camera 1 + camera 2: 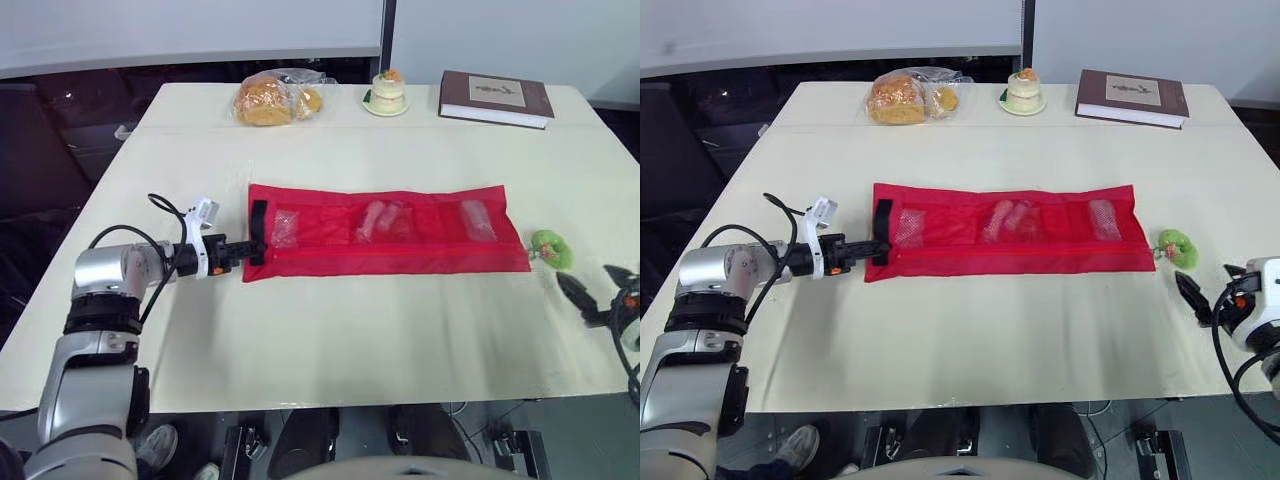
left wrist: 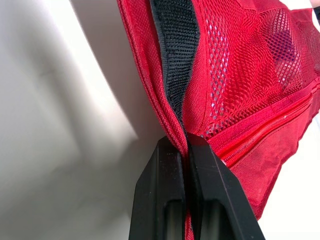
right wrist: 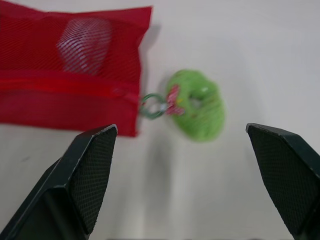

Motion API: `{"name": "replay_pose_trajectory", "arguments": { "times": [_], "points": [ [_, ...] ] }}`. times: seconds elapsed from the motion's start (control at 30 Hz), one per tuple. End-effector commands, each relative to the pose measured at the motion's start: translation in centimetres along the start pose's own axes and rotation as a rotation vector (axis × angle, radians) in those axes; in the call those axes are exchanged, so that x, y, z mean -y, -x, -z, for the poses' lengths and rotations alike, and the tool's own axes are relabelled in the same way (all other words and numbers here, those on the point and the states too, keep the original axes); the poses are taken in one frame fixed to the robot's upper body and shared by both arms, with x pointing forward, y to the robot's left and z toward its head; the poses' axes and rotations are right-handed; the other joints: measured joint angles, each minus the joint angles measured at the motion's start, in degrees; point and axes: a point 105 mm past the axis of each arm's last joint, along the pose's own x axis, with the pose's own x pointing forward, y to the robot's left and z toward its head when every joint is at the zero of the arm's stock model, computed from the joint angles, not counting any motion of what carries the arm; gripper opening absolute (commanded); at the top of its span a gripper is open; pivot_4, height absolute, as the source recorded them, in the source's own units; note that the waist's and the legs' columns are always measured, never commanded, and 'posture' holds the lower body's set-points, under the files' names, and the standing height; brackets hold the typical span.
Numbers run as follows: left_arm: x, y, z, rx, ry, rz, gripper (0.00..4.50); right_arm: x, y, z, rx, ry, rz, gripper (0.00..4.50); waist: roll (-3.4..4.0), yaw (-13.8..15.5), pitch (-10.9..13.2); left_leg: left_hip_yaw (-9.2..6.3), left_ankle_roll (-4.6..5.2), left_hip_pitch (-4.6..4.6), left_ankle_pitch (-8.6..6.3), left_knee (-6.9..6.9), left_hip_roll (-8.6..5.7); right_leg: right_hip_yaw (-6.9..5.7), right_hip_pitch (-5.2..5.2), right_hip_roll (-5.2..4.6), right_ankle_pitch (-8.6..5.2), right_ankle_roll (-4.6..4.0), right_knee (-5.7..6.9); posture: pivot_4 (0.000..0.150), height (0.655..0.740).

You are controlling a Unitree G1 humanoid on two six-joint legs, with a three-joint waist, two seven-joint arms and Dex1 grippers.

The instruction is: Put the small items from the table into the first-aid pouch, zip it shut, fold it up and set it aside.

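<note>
The red first-aid pouch (image 1: pixel 390 232) lies unfolded flat across the middle of the table, with small items showing through its mesh pockets (image 1: pixel 380 220). A black strip (image 2: pixel 172 55) runs along its left end. My left gripper (image 1: pixel 245 252) is shut on that left end, the fabric pinched between its fingers (image 2: pixel 155 200). A green fuzzy charm (image 3: pixel 197 105) hangs by a small ring (image 3: pixel 151 106) from the pouch's right end. My right gripper (image 3: pixel 182 170) stands wide open near the table's right front edge, just short of the charm (image 1: pixel 551 250).
At the far edge of the table (image 1: pixel 330 340) sit a bag of bread (image 1: pixel 275 98), a small cake on a plate (image 1: pixel 386 94) and a brown book (image 1: pixel 494 98). Bare tabletop runs in front of the pouch.
</note>
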Motion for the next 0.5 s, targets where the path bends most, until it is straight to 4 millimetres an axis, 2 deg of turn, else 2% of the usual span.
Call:
{"name": "replay_pose_trajectory", "arguments": {
  "times": [0.03,0.17,0.23,0.3,0.5],
  "points": [
    [-1.0,1.8,-0.8,0.005,-0.111,-0.056,1.41,-2.4,-0.1,0.0,0.008,-0.047,-0.069,4.5,0.0,0.05,0.0,0.0,0.0,0.0,0.0,0.0,0.0,0.0,0.0,-0.03,0.0,0.0,0.0,0.15,0.7289],
    [0.1,2.7,-1.7,0.007,-0.207,0.035,3.25,-3.2,-0.5,0.0,0.025,-0.12,-0.078,4.5,0.03,0.29,0.03,0.01,0.0,-0.04,0.0,0.0,-0.03,-0.02,-0.03,-0.06,-0.01,-0.01,0.0,0.15,0.7289],
    [-0.1,3.1,-1.8,-0.014,-0.26,0.03,4.4,-3.8,-0.8,0.1,0.024,-0.14,-0.094,4.5,0.03,0.49,0.03,0.0,0.0,-0.08,0.0,0.0,-0.07,-0.04,-0.04,-0.05,0.0,-0.01,-0.02,0.15,0.7289],
    [0.3,3.2,-2.3,-0.044,-0.35,0.035,4.46,-4.5,-1.2,0.5,0.001,-0.139,-0.118,4.5,0.0,0.61,0.04,-0.02,0.0,-0.1,0.0,0.0,-0.1,-0.07,-0.04,-0.07,0.0,0.0,-0.04,0.15,0.7289],
    [7.7,2.3,-5.4,0.037,-0.635,0.342,4.46,-4.8,-2.6,1.5,-0.011,-0.2,-0.098,4.5,-0.05,1.59,0.07,-0.05,0.01,-0.18,0.0,0.02,-0.11,-0.12,-0.04,-0.06,-0.01,-0.02,-0.07,0.15,0.7289]
  ]
}}
